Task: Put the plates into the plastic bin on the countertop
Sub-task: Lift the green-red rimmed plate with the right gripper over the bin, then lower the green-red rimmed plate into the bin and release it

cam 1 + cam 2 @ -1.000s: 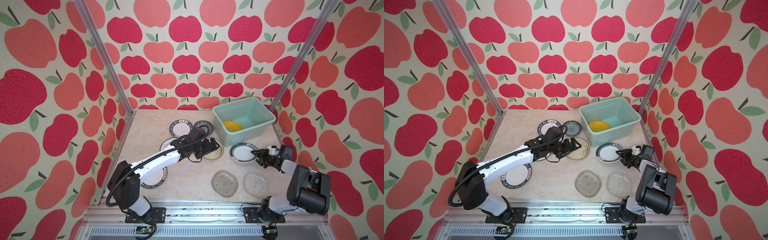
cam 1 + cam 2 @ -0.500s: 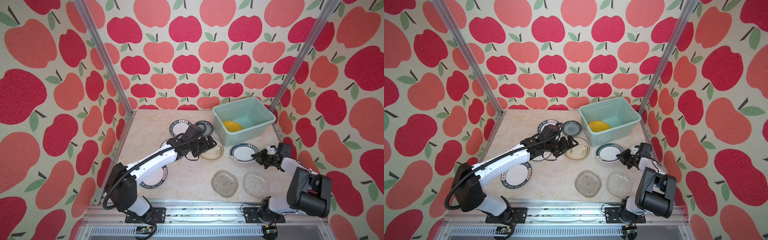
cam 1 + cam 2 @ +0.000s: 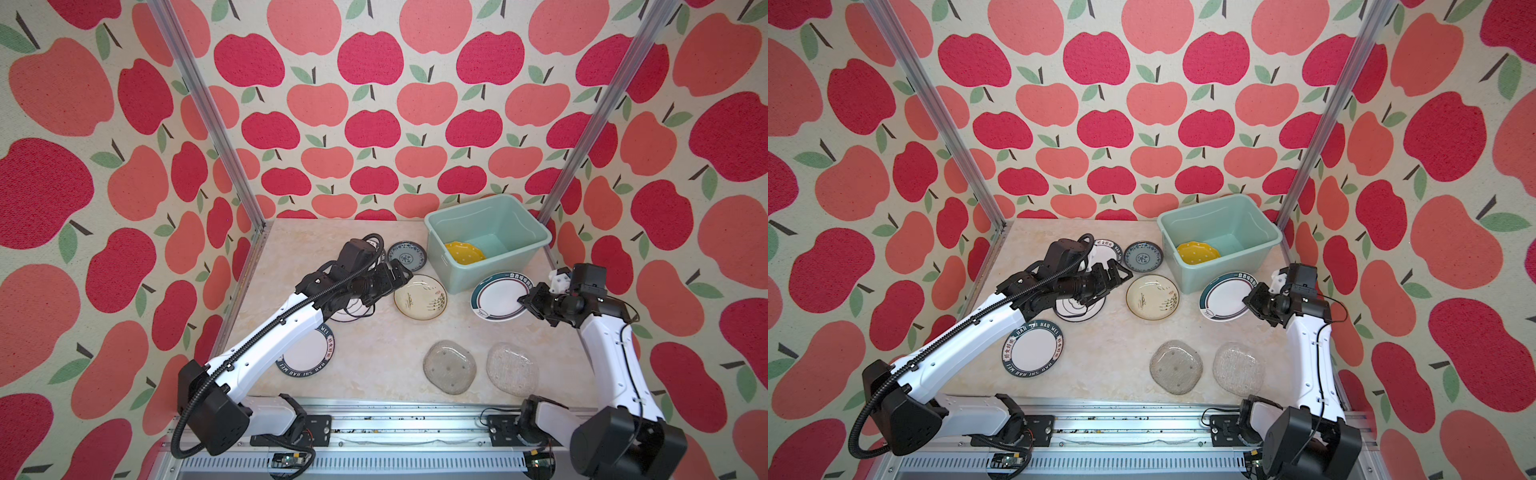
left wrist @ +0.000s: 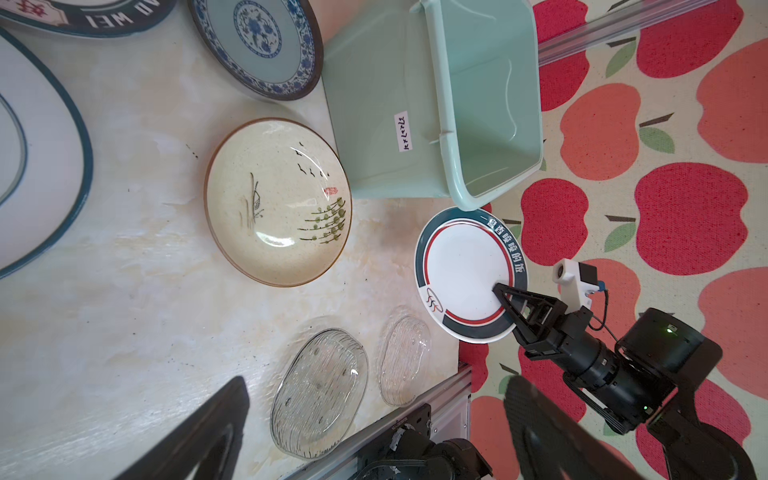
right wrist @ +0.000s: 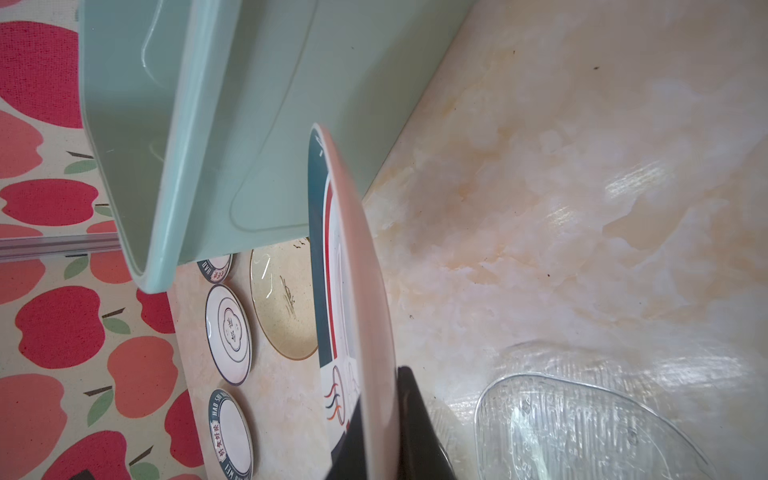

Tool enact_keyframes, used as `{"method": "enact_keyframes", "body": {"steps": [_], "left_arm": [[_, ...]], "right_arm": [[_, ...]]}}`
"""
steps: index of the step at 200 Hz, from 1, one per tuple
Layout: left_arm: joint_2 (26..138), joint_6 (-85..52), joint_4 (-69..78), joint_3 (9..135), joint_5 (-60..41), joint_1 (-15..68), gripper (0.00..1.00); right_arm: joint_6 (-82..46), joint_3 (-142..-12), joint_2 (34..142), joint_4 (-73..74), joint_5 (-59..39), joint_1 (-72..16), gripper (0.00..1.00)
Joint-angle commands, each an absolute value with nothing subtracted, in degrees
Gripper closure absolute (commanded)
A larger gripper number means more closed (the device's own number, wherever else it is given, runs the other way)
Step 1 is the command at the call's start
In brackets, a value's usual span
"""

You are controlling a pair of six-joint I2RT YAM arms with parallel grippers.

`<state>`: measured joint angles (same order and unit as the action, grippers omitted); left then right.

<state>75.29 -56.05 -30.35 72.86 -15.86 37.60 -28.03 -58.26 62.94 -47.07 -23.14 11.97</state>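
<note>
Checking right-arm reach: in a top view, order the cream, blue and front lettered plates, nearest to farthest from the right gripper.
Right gripper holds the banded plate.
1. Cream plate, centre.
2. Blue plate, behind it.
3. Lettered plate, front left.

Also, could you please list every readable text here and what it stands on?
"HAO SHI HAO WEI": front plate rim.
"好食好味": same rim.
"AO WEI": back plate, rest cut off.
Chinese characters on teal plate rim: too small to read surely.
Handwriting on bin sticker: illegible.
</note>
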Motion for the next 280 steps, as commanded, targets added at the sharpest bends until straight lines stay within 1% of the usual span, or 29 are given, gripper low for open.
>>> {"method": "enact_keyframes", "body": {"steps": [1, 25, 54, 98, 137, 181, 218, 280], "left_arm": [[73.35, -53.73, -34.35, 75.47, -14.95, 35.82, 0.01], [72.09, -53.2, -34.59, 76.07, -14.56, 33.71, 0.01], [71.76, -51.59, -32.99, 76.8, -15.28, 31.63, 0.01], [74.82, -47.64, -33.49, 81.09, -15.47, 30.78, 0.0], [78.91, -48.67, -32.95, 82.77, -16.78, 30.32, 0.0], [85.98, -49.1, -33.27, 88.19, -18.78, 30.23, 0.0], [90.68, -52.22, -32.05, 91.26, -19.46, 30.01, 0.0], [94.71, -53.35, -33.23, 93.68, -20.15, 29.75, 0.0]], "right_arm": [[-23.99, -68.24, 60.38, -56.13, -19.7, 10.96, 1.0], [-22.53, -79.2, 61.91, -59.3, -17.15, 9.33, 1.0], [-22.76, -89.99, 68.07, -56.54, -20.44, 6.02, 1.0], [-20.65, -101.32, 83.91, -50.75, -23.58, 1.4, 1.0], [-17.28, -110.74, 98.25, -47.91, -24.66, 0.52, 1.0], [-11.93, -112.29, 107.97, -45.62, -23.98, 0.12, 1.0], [-7.79, -113.21, 115.05, -45.34, -24.17, -0.83, 1.0], [-3.9, -113.6, 122.37, -44.08, -26.94, -1.89, 1.0]]}}
